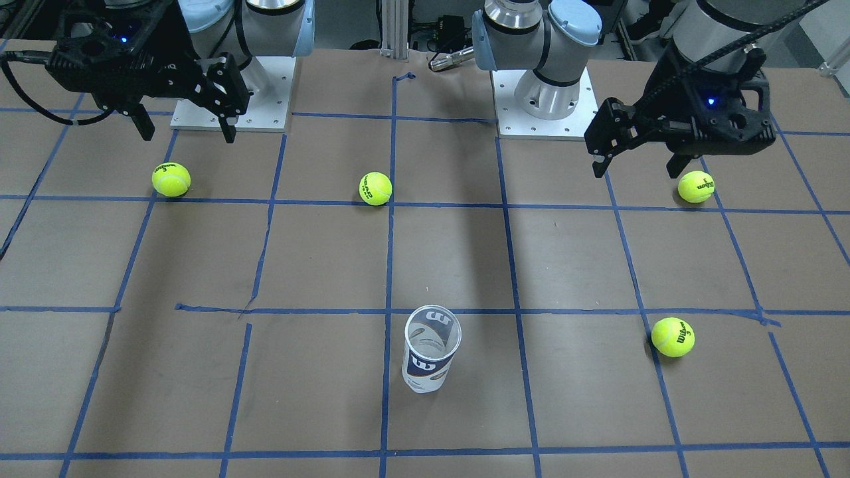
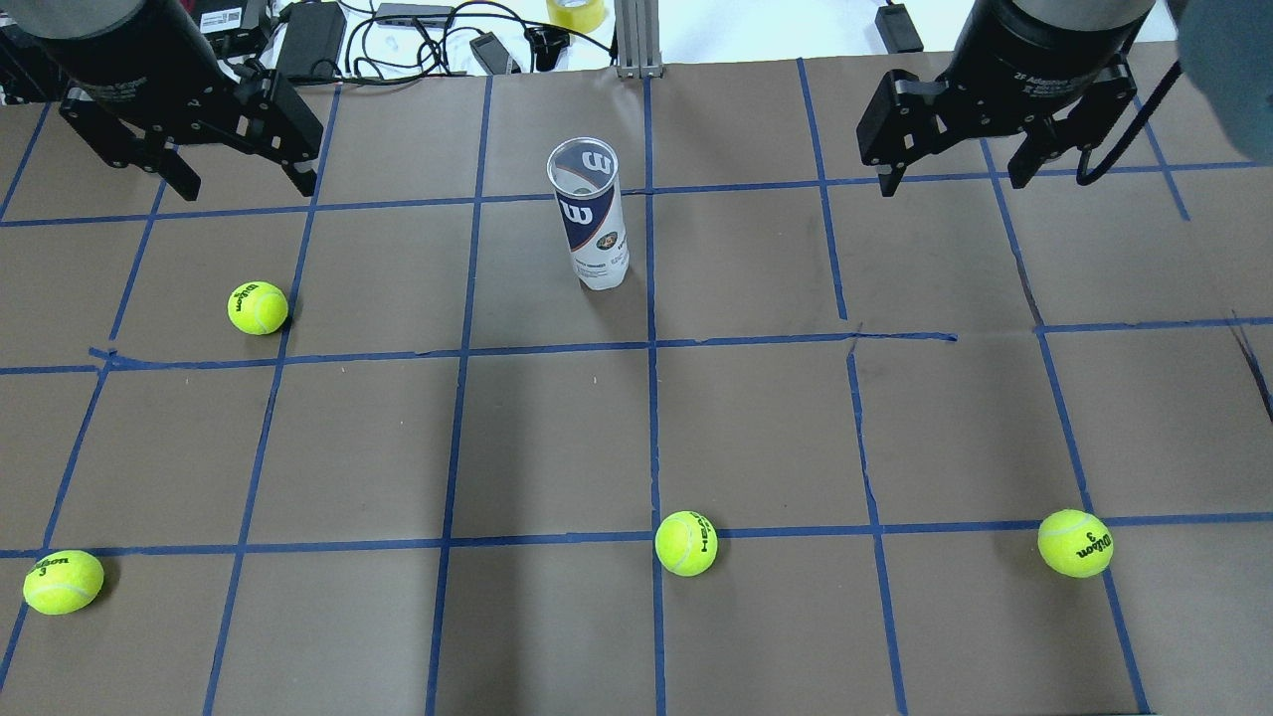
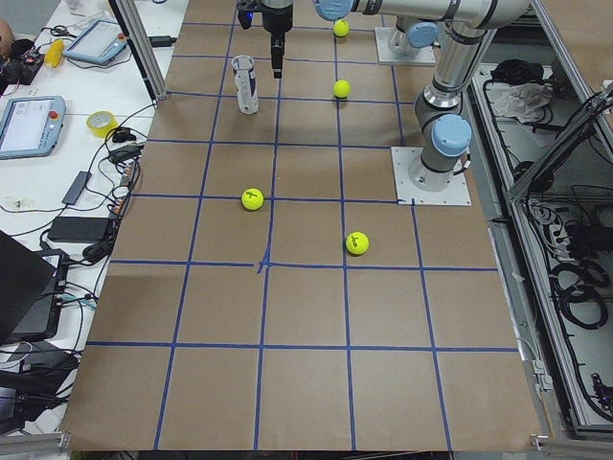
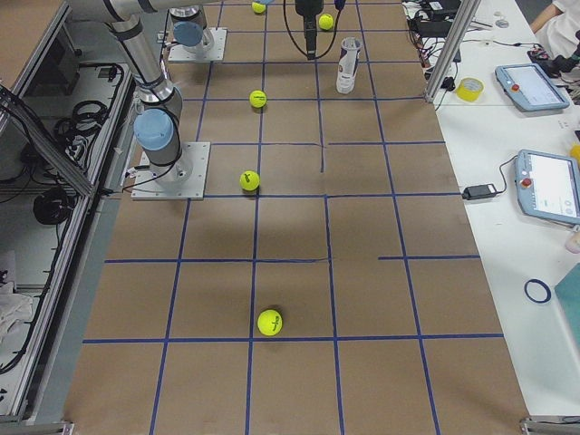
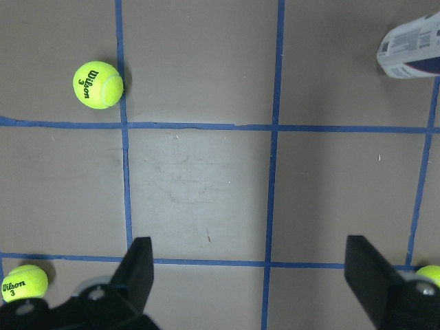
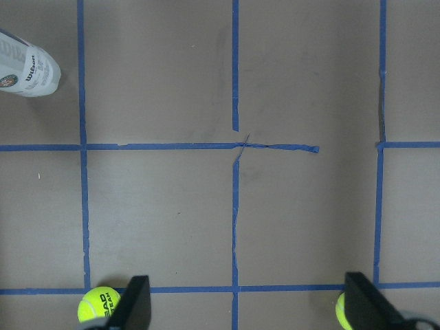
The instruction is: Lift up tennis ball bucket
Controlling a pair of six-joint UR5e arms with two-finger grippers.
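Note:
The tennis ball bucket (image 2: pixel 589 214) is a clear tube with a white and navy Wilson label. It stands upright, open-topped and empty, on the brown table at the far centre (image 1: pixel 430 348). My left gripper (image 2: pixel 244 184) is open and empty, hovering above the table well to the bucket's left (image 1: pixel 636 169). My right gripper (image 2: pixel 952 182) is open and empty, hovering well to the bucket's right (image 1: pixel 187 135). The bucket's base shows at the top right of the left wrist view (image 5: pixel 410 48) and at the top left of the right wrist view (image 6: pixel 27 65).
Several yellow-green tennis balls lie apart on the table: one (image 2: pixel 258 307) at the far left, one (image 2: pixel 63 582) at the near left, one (image 2: pixel 686 543) at the near centre, one (image 2: pixel 1075 543) at the near right. Cables and devices (image 2: pixel 398 40) lie beyond the far edge.

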